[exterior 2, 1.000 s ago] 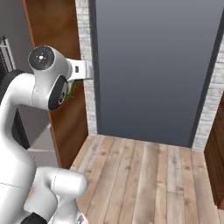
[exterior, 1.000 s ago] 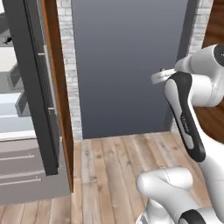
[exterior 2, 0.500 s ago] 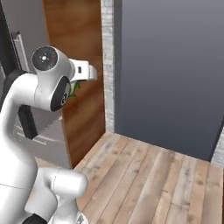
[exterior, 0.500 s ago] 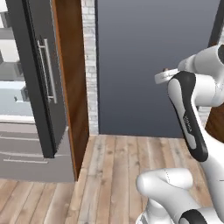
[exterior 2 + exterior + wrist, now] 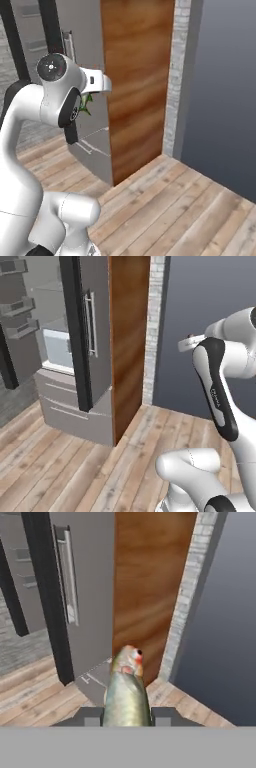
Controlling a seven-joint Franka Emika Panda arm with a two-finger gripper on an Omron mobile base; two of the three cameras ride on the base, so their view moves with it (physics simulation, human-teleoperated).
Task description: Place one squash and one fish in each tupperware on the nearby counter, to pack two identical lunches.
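Observation:
My gripper [image 5: 127, 716] is shut on a slender yellow-green fish [image 5: 126, 692]. The fish sticks out forward between the two dark fingertips [image 5: 92, 716], head away from the hand. In the right base view a green bit of the fish [image 5: 87, 103] peeks out beside my raised upper arm. The hand is held high, well above the floor, and faces a wooden panel. The squash, the tupperware and the counter are out of view.
Ahead stands a grey fridge [image 5: 75, 356] with a dark-edged door and a long handle [image 5: 67, 582]. A tall wooden panel [image 5: 129, 331] is beside it, then a brick strip [image 5: 154, 326] and a dark grey wall [image 5: 200, 306]. The wood floor [image 5: 185, 200] lies open below.
The whole scene has slid to the right in both base views, so the base has turned left. The fridge has come further into view. The fish stays in the gripper.

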